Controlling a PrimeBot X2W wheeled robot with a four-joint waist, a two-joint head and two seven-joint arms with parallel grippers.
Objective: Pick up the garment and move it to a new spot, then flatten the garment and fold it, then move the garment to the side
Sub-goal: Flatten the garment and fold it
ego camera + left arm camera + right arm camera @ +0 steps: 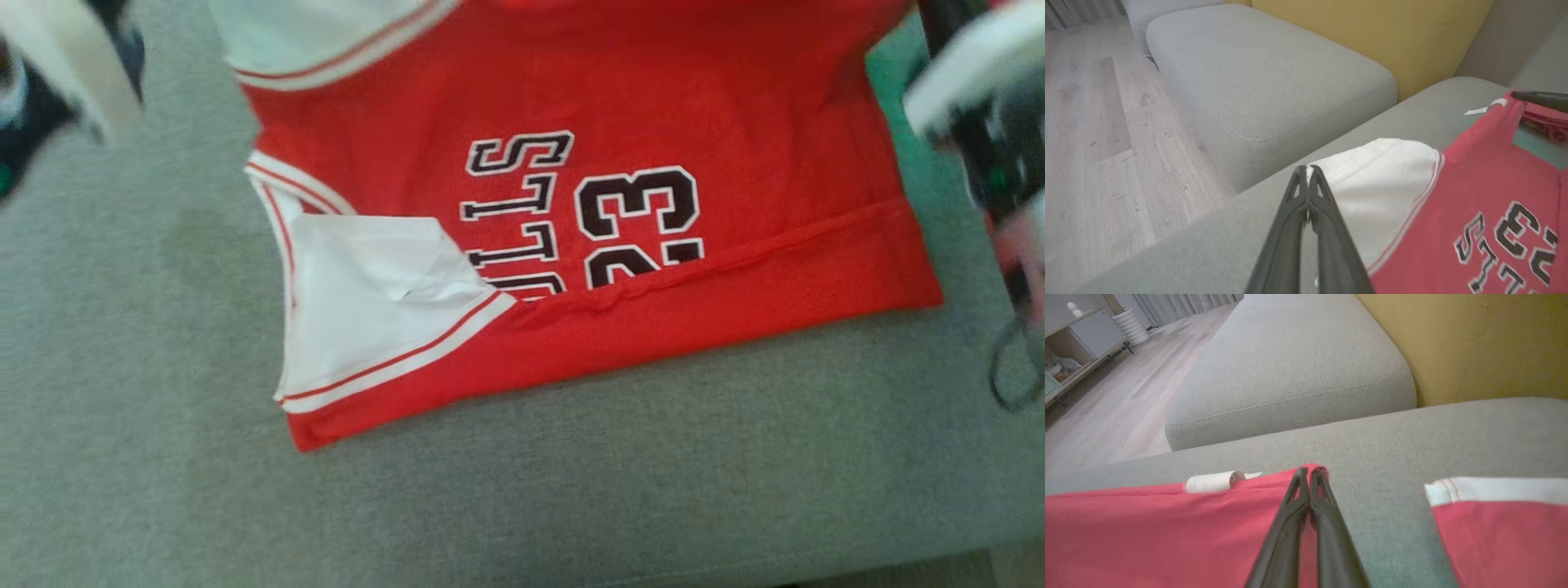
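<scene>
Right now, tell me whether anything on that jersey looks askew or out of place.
Yes. The jersey on the grey cushion is not flat: its near edge is folded over, hiding part of the number and the lettering, and the white panel beside the fold is creased.

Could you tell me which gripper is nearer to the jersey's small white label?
Right. The right gripper pinches the jersey beside the label; the left gripper pinches its white panel, farther off.
</scene>
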